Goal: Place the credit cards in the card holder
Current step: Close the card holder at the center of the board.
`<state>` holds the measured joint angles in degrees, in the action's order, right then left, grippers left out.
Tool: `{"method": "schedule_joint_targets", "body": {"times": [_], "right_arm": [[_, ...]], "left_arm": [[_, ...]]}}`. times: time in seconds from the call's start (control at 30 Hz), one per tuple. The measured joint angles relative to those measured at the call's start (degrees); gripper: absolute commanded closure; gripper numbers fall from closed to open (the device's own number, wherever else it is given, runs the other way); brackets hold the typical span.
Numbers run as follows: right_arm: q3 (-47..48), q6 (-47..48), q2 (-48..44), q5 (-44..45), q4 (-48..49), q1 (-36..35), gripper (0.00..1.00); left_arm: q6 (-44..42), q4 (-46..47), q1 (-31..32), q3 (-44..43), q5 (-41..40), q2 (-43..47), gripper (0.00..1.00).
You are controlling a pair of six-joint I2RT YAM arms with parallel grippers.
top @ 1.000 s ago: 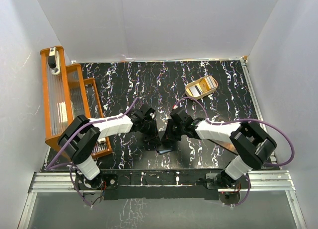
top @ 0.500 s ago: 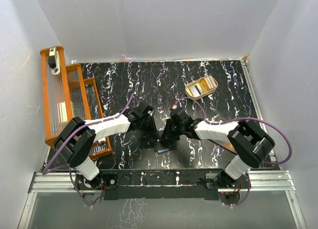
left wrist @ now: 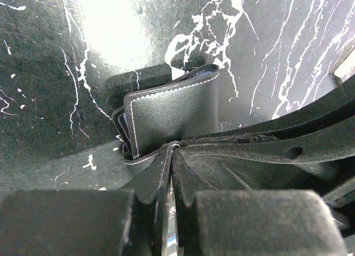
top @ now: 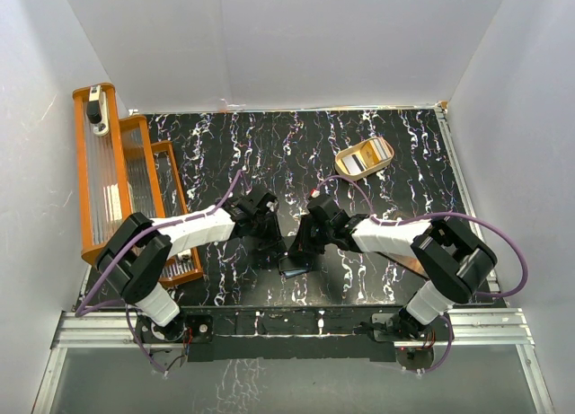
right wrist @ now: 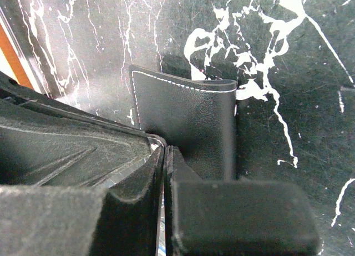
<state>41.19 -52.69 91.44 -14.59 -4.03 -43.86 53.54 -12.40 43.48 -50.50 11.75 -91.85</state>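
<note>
The card holder (top: pixel 294 268) is a black folding wallet with white stitching, lying mid-table near the front between the two grippers. In the left wrist view the card holder (left wrist: pixel 172 114) stands partly unfolded, with a blue inner edge at its top. My left gripper (left wrist: pixel 173 147) is shut on its lower stitched flap. My right gripper (right wrist: pixel 165 150) is shut on the near edge of the card holder (right wrist: pixel 188 123) from the other side. From above, the left gripper (top: pixel 280 251) and right gripper (top: pixel 300 251) almost touch. Credit cards (top: pixel 359 160), pale and dark, lie in the tan tray.
The tan oval tray (top: pixel 384 152) sits at the back right of the black marbled table (top: pixel 225 154). An orange stepped rack (top: pixel 112 185) with clear panels stands along the left edge. White walls close in the sides and back.
The left arm's elbow has dropped and swung slightly left, and its wrist has edged slightly left. Both grippers have stayed shut at the card holder.
</note>
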Motion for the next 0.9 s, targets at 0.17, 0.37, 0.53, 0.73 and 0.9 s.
{"method": "schedule_joint_targets", "body": {"times": [0.17,0.37,0.53,0.73,0.9], "right_arm": [[0.28,0.02,0.13,-0.02,-0.07,0.0,1.0],[0.28,0.02,0.13,-0.02,-0.07,0.0,1.0],[0.46,0.02,0.17,-0.02,-0.31,0.0,1.0],[1.36,0.02,0.7,-0.17,-1.49,0.0,1.0],[1.75,0.02,0.94,-0.24,-1.97,0.0,1.0]], "left_arm": [[-0.39,-0.09,0.04,0.0,0.26,0.68,0.99],[-1.2,-0.02,0.09,0.0,0.72,0.48,1.0],[-2.12,-0.15,0.04,-0.02,0.7,-0.52,1.0],[-2.89,-0.55,0.09,-0.13,0.0,-0.66,1.0],[-3.54,-1.18,0.22,-0.96,-0.33,-1.64,1.0]]}}
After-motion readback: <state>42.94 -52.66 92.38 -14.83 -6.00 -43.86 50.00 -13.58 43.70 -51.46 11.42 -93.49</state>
